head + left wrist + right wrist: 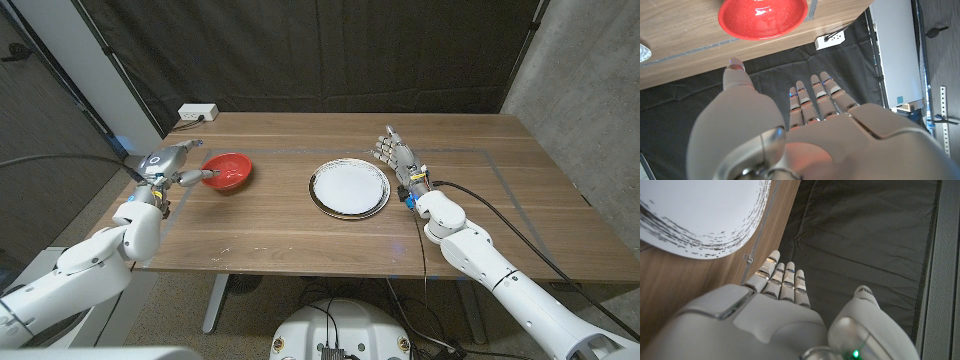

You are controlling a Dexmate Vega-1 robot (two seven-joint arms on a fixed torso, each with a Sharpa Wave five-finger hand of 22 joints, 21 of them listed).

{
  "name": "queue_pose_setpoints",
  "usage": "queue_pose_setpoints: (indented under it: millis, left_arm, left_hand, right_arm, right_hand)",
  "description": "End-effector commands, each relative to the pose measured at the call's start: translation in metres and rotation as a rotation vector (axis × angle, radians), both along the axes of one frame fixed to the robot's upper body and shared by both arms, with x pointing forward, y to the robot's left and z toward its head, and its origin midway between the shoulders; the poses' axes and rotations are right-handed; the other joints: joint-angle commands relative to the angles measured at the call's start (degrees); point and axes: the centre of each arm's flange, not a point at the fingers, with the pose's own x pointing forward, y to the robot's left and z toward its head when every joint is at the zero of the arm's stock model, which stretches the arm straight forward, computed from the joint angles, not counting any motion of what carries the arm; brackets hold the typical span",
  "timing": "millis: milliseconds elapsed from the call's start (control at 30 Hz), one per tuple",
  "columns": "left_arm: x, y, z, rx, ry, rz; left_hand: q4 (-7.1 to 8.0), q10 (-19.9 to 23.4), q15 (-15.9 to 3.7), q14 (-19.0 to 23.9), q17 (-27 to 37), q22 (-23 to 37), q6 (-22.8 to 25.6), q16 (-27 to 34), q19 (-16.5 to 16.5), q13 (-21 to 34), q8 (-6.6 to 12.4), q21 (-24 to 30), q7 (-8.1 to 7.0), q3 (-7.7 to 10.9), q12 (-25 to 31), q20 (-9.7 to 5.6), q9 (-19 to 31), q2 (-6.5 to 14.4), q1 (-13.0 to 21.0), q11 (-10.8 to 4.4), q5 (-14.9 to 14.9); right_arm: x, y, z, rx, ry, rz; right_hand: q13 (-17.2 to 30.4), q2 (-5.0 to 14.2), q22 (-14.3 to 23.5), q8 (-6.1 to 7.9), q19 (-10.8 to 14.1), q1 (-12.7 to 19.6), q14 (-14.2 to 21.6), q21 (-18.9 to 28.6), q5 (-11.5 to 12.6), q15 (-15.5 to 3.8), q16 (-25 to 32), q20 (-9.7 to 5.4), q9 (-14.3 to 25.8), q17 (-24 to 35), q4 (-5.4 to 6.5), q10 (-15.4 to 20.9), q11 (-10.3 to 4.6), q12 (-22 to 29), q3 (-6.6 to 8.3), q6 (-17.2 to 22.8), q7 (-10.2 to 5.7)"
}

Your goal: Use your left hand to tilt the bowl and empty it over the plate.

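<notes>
A red bowl [228,172] stands on the wooden table [300,235] at the left; I cannot make out what is in it. My left hand [170,163] sits just left of the bowl with its fingers straight and apart, the thumb reaching toward the rim. In the left wrist view the bowl [762,17] lies a short gap beyond the thumb of that hand [805,130], which holds nothing. A white plate [348,188] with a dark rim lies at the table's middle. My right hand [398,155] stands open beside the plate's right edge. The right wrist view shows that hand [775,315] with fingers extended near the plate [700,215].
A white power strip [197,113] lies at the table's back left corner, also seen as a power strip [831,38] in the left wrist view. A black curtain hangs behind the table. A thin taped outline runs around the tabletop.
</notes>
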Motion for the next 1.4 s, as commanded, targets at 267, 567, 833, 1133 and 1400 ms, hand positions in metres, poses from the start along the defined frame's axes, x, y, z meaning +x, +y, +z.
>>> queue_pose_setpoints:
  millis: [267, 567, 833, 1133, 1400]
  left_arm:
    - [0.007, -0.012, 0.015, 0.155, 0.107, 0.131]
    - [0.015, -0.016, 0.02, 0.18, 0.159, 0.135]
    - [0.024, -0.024, 0.019, 0.224, 0.201, 0.135]
    - [0.041, -0.037, 0.007, 0.272, 0.213, 0.121]
    - [0.049, -0.047, -0.008, 0.266, 0.216, 0.108]
  left_hand:
    - [0.48, 7.7, -6.01, 5.2, 0.4, 0.3, 10.8, 1.6, 3.4, 0.3, 2.7, 0.4, -2.76, -1.27, 1.9, -1.78, 0.4, 0.1, 3.7, -2.41, 0.3]
    - [1.4, 10.7, -6.61, 11.8, 0.4, 0.4, 13.6, 3.0, 9.5, 0.3, 2.62, 2.5, -3.17, -2.5, 1.8, -1.14, 0.3, 0.3, 3.1, -2.21, 0.2]
    - [1.39, 12.3, -6.8, 12.5, 0.4, 0.4, 15.0, 2.8, 10.3, 0.3, 2.81, 2.7, -3.23, -2.49, 2.0, -1.36, 0.3, 0.8, 3.7, -2.53, 0.3]
    - [1.26, 12.4, -6.97, 13.1, 0.4, 0.5, 15.3, 2.8, 10.5, 0.3, 2.67, 2.7, -3.39, -2.33, 1.8, -1.49, 0.3, 1.2, 4.3, -2.75, 0.3]
    - [1.18, 12.2, -6.92, 12.6, 0.4, 0.5, 15.0, 2.2, 10.2, 0.3, 2.27, 2.5, -3.57, -2.09, 1.3, -1.47, 0.3, 1.9, 5.1, -2.64, 0.3]
  right_arm:
    - [0.003, 0.004, 0.002, 0.008, 0.008, -0.011]
    - [0.005, 0.001, 0.0, 0.014, 0.015, -0.017]
    - [0.007, 0.001, -0.003, 0.02, 0.019, -0.015]
    - [0.007, -0.001, -0.005, 0.024, 0.017, -0.013]
    - [0.006, -0.005, -0.008, 0.024, 0.023, -0.011]
  right_hand:
    - [0.2, 0.68, 0.2, 0.19, 0.2, 0.2, 0.3, -0.4, -0.1, -0.09, -0.2, -0.67, 0.2, 0.3, -0.18, 0.4, 0.09, 0.3, 0.06, 0.7, 0.02]
    - [0.2, 0.73, 0.2, 0.09, 0.2, 0.2, 0.2, -0.6, -0.1, -0.16, -0.2, -0.65, 0.2, 0.3, -0.23, 0.4, -0.02, 0.2, 0.02, 0.7, 0.01]
    - [0.2, 0.77, 0.2, 0.03, 0.2, 0.2, 0.2, -0.8, -0.1, -0.09, -0.3, -0.64, 0.2, 0.3, -0.25, 0.3, 0.06, 0.2, 0.0, 0.6, -0.02]
    - [0.2, 0.82, 0.2, 0.01, 0.2, 0.2, 0.1, -0.9, -0.1, -0.1, -0.3, -0.61, 0.2, 0.3, -0.29, 0.3, 0.07, 0.1, -0.02, 0.7, -0.04]
    - [0.2, 0.83, 0.2, -0.04, 0.3, 0.2, 0.2, -1.0, -0.2, -0.08, -0.3, -0.6, 0.2, 0.3, -0.32, 0.3, 0.06, 0.1, -0.05, 0.7, -0.04]
